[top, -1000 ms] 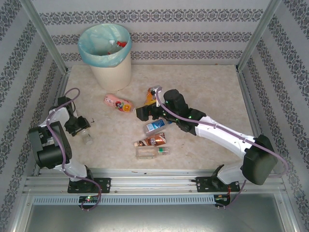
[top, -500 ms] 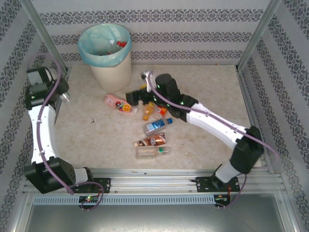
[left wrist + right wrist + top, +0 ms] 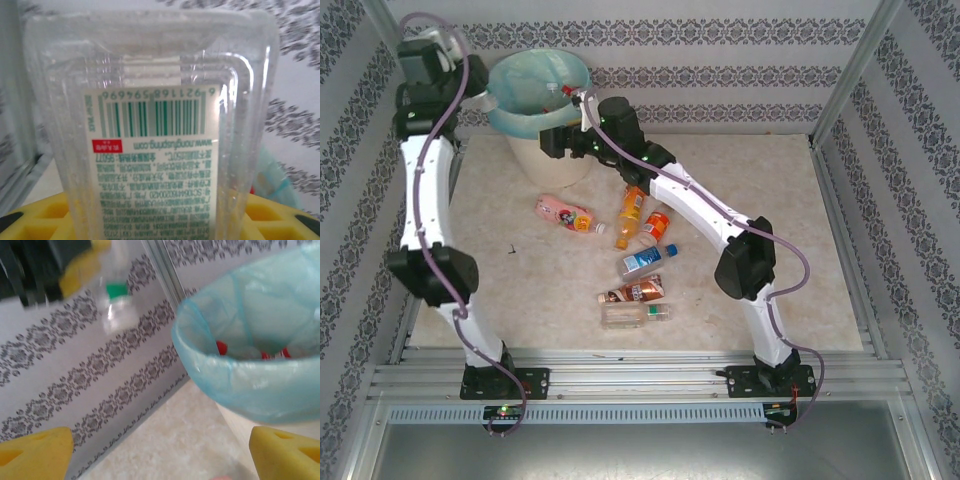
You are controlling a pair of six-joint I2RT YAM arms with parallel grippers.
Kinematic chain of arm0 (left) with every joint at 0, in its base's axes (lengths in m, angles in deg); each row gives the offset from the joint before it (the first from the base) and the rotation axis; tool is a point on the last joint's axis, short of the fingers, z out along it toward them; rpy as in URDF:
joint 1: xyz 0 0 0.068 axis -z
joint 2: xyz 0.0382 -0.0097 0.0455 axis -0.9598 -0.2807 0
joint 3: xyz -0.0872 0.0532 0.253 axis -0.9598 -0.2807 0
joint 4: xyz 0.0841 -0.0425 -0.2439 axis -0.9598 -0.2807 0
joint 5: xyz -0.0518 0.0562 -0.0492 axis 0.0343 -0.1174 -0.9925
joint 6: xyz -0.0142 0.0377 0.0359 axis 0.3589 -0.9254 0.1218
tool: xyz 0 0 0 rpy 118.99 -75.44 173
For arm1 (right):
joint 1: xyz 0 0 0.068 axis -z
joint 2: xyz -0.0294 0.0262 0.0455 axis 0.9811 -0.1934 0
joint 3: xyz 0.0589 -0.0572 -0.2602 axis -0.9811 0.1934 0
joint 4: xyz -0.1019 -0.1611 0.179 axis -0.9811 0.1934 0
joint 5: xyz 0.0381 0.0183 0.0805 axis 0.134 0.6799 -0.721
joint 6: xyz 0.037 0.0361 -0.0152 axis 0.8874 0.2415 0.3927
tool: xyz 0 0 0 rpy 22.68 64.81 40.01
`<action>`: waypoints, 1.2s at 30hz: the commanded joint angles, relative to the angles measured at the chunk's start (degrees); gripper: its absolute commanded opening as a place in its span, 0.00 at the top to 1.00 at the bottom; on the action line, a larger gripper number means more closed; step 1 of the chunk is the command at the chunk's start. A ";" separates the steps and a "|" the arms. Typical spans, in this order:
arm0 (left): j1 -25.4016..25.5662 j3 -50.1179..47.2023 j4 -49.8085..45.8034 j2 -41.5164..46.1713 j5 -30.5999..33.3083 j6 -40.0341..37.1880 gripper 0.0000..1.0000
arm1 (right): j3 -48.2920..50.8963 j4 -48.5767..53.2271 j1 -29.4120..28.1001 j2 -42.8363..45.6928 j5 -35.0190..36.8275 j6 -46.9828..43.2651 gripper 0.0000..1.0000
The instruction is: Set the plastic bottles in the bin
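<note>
Left gripper (image 3: 160, 220), upper left of overhead frame, clamps clear bottle (image 3: 150, 125) beside bin (image 3: 525, 122). Right gripper (image 3: 160, 455) at bin front, jaws wide.

A clear, green-capped bottle (image 3: 150, 125) is clamped in the left gripper (image 3: 160, 220), just beside the turquoise-lined bin (image 3: 535, 165) faced by the right gripper (image 3: 165, 455); six bottles (image 3: 642, 262) are seen lying flat on the table.

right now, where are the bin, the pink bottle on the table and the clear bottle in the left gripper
bin (image 3: 548, 165): top external view, on its cream wall below the liner
pink bottle (image 3: 563, 213): top external view, middle of its body
clear bottle (image 3: 150, 135): left wrist view, on its printed label
</note>
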 commanded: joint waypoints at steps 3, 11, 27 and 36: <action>4.69 18.29 2.96 -11.59 -2.53 -4.55 0.65 | 5.86 -0.10 0.23 3.62 -2.97 2.16 0.11; 9.08 18.55 13.78 -20.25 5.36 -8.48 0.59 | 23.28 -4.51 0.05 13.46 -3.41 3.67 0.12; 10.65 19.65 15.29 -23.33 7.38 -8.00 0.10 | 31.36 -4.69 -0.38 19.96 -1.40 2.17 0.11; 11.52 19.74 10.55 -19.70 3.27 -10.25 0.22 | 32.47 -2.77 -0.06 22.07 -2.35 -0.52 0.11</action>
